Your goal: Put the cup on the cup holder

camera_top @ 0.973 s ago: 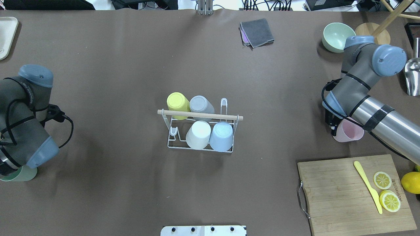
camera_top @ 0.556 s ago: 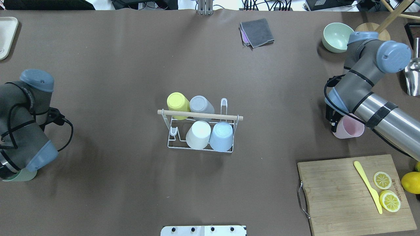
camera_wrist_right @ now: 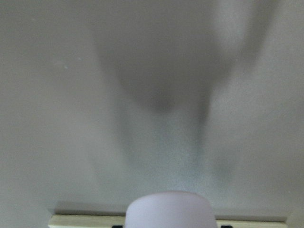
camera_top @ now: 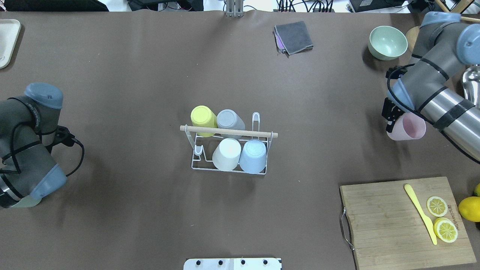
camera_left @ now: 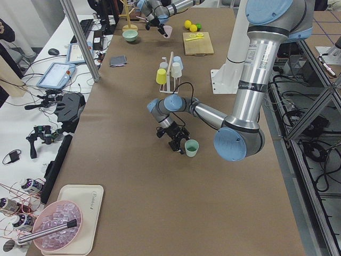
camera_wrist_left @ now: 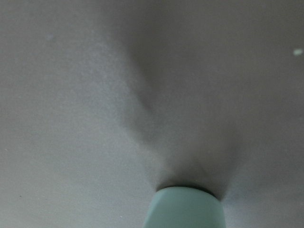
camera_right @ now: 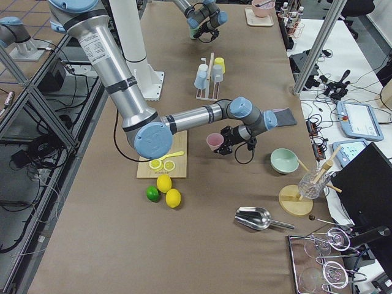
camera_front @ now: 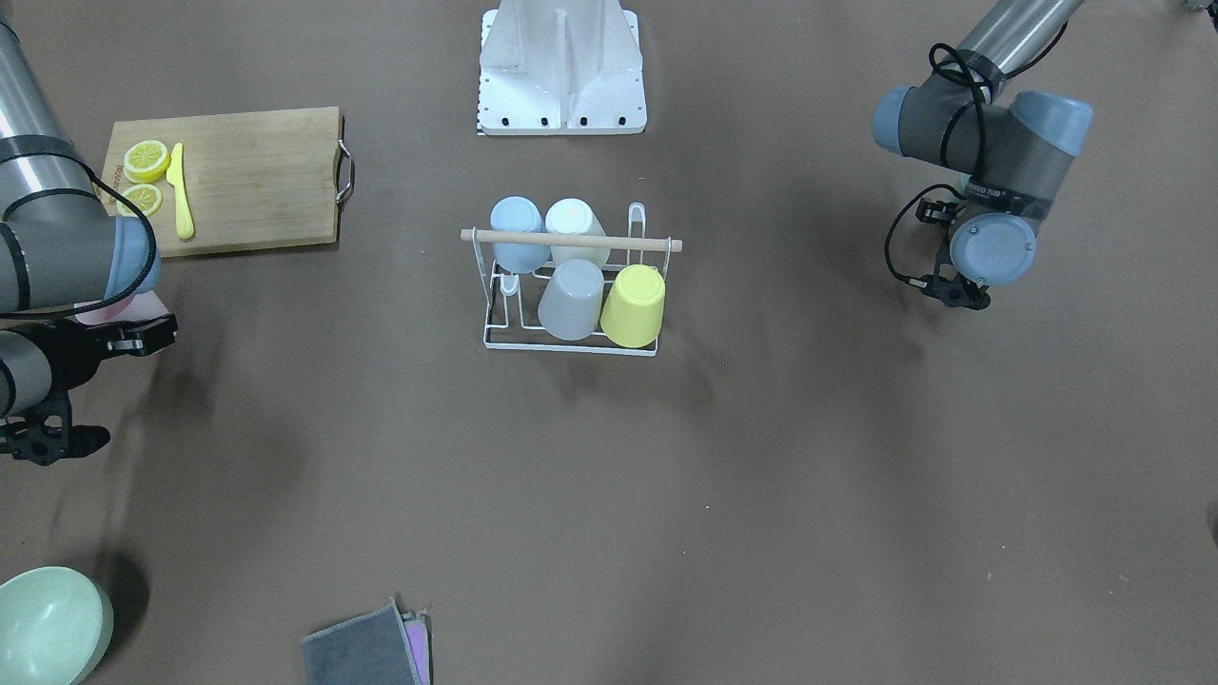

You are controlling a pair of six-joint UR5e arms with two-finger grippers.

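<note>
At right of the overhead view, the right gripper [camera_top: 393, 120] is clamped on a pink cup [camera_top: 407, 127], tilted, held above the bench [camera_top: 131, 93]. At lower left, the left gripper [camera_left: 178, 145] is seen by a green cup [camera_left: 192, 148]; whether its jaws are closed cannot be told. At centre stands the cup holder [camera_top: 228, 150], four cups inverted on it, two pegs bare. A board [camera_top: 390, 221] lies lower right.

We see the brown table [camera_top: 131, 75] carrying the cup holder [camera_top: 229, 150] midway between both grippers, a cutting board [camera_top: 386, 217] and bowl [camera_top: 387, 42] flanking the right gripper [camera_top: 392, 120].
</note>
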